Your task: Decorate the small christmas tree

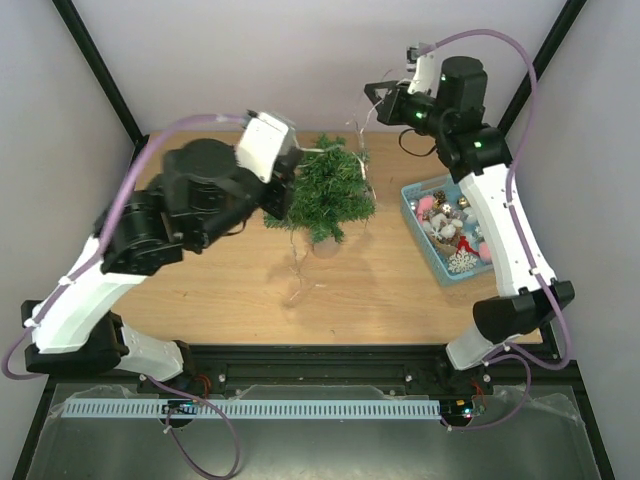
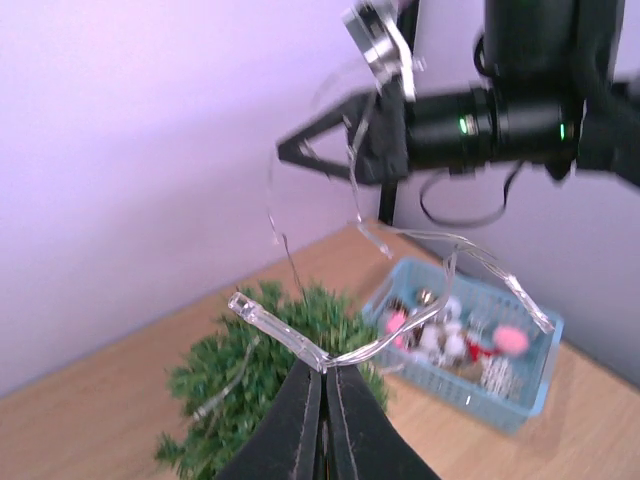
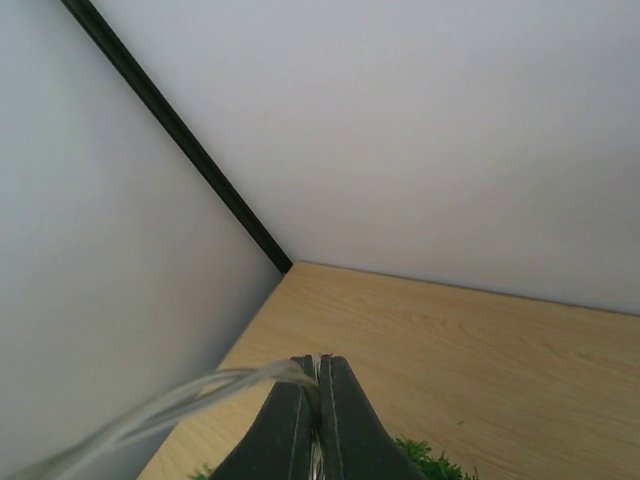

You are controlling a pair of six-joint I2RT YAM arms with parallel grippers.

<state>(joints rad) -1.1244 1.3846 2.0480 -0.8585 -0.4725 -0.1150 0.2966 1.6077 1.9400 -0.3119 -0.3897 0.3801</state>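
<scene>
Taking the table point(image 1: 230, 290) first: finding the small christmas tree point(image 1: 328, 192) standing upright near its middle, toward the far edge, with the light-blue basket point(image 1: 408, 200) of ornaments lying apart on the right.

Seeing the left arm crowding the tree's left flank and the right arm raised high beyond the tree's far right.

Pinching one clear light strand point(image 2: 272, 323) at two places: left gripper point(image 2: 322, 372) pressed together on it just above the tree's crown, right gripper point(image 3: 318, 368) likewise clamped on it, higher and farther back.

Tracing the strand between them: hanging in loose loops, running roughly from near-left to far-right, above the crown rather than on it. Also noticing a slack tail lying on the wood in front of the tree.

Judging the coming move as lowering and draping the strand: placing the tree directly beneath the left gripper, so nearer that arm. Expecting the right gripper to need bringing down and round the far side.
</scene>
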